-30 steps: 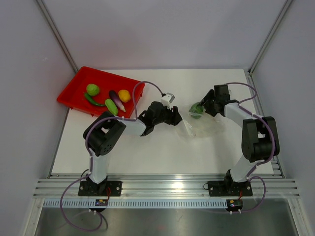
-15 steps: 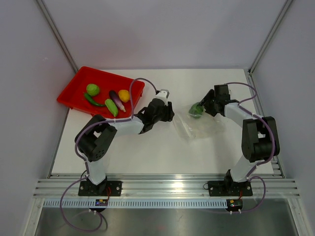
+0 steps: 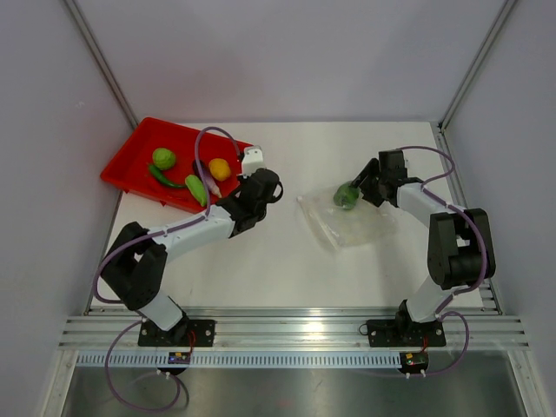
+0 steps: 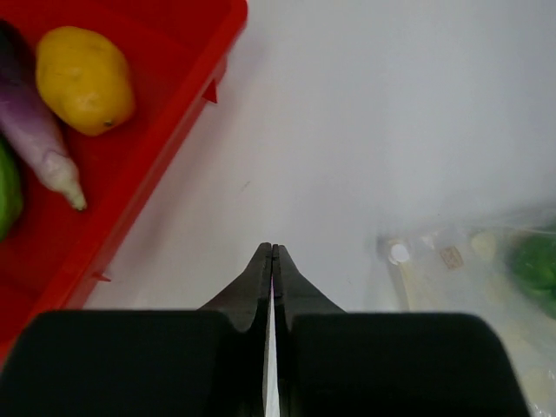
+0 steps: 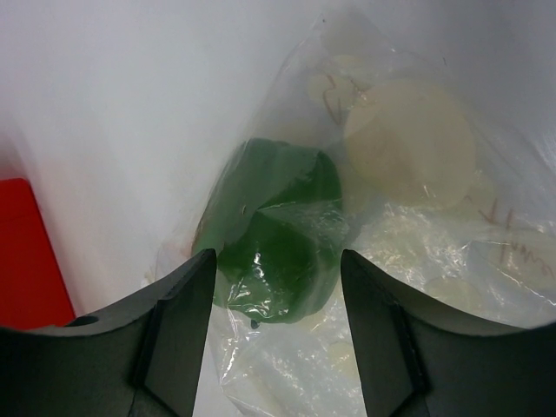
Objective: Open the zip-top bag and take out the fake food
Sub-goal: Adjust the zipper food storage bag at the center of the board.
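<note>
Thin crinkly bag (image 3: pixel 352 228) lies flat on table (image 3: pixel 287 269), right of centre, well apart from tray (image 3: pixel 130 169); light, slippery film, likely to slide or bunch rather than resist; one green piece (image 5: pixel 278 217) inside, near the middle of the bag's far edge; looks like hard, light plastic that won't crush; yellow (image 4: pixel 84 80), purple (image 4: pixel 39 139) and greens (image 3: pixel 163 157) sit in tray. Best hold, I'd judge: pinch green piece through film, or take the bag lip at a corner while the other arm pins the bag. The right gripper (image 5: pixel 276 261) is spread wide, fingers either side of green piece, over bag; contact can't tell; clamps nothing yet; left gripper (image 4: pixel 272 250) pressed together, empty, over bare table just beside tray edge, bag off to its right.
</note>
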### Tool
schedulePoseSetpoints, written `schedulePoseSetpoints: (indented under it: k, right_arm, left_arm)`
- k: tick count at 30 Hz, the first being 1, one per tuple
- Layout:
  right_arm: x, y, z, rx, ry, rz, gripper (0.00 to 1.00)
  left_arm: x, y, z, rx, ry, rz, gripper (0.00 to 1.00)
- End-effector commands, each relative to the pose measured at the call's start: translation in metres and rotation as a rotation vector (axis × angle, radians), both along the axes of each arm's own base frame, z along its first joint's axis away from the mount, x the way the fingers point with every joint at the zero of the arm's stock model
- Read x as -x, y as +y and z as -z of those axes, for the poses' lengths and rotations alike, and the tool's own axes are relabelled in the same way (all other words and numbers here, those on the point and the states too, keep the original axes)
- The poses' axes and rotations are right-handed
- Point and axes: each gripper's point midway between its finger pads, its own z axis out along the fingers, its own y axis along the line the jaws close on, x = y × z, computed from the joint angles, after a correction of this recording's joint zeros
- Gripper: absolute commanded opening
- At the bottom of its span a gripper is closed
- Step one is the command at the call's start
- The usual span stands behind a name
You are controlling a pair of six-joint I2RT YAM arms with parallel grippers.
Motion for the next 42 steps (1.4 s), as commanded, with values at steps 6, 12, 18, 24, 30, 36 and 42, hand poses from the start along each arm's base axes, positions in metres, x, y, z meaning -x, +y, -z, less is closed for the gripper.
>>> schedulePoseSetpoints:
  k: [6, 12, 18, 24, 30, 36, 42]
  right_arm:
    - [-0.004, 0.003, -0.023, -0.026, -0.074, -0.008, 0.66]
    - [-0.004, 0.004, -0.023, -0.030, -0.075, -0.011, 0.66]
    - [-0.004, 0.005, -0.024, -0.033, -0.079, -0.014, 0.66]
    - [-0.004, 0.007, -0.023, -0.043, -0.079, -0.018, 0.66]
    - [-0.004, 0.006, -0.023, -0.042, -0.077, -0.017, 0.66]
    - [-0.004, 0.008, -0.021, -0.050, -0.075, -0.024, 0.65]
    - [-0.004, 0.009, -0.018, -0.050, -0.069, -0.038, 0.64]
  left_arm:
    - [0.006, 0.037, -0.037, -0.099, -0.083, -0.117, 0.00]
    - [0.002, 0.020, -0.026, -0.143, -0.059, -0.011, 0.00]
    - [0.008, 0.012, -0.012, -0.066, -0.045, 0.019, 0.00]
    - [0.020, -0.050, 0.003, 0.071, -0.027, 0.336, 0.00]
    - [0.028, -0.079, 0.022, 0.146, 0.025, 0.434, 0.02]
    - [0.046, -0.103, 0.048, 0.191, 0.090, 0.487, 0.00]
    - [0.065, -0.150, 0.068, 0.231, 0.167, 0.600, 0.00]
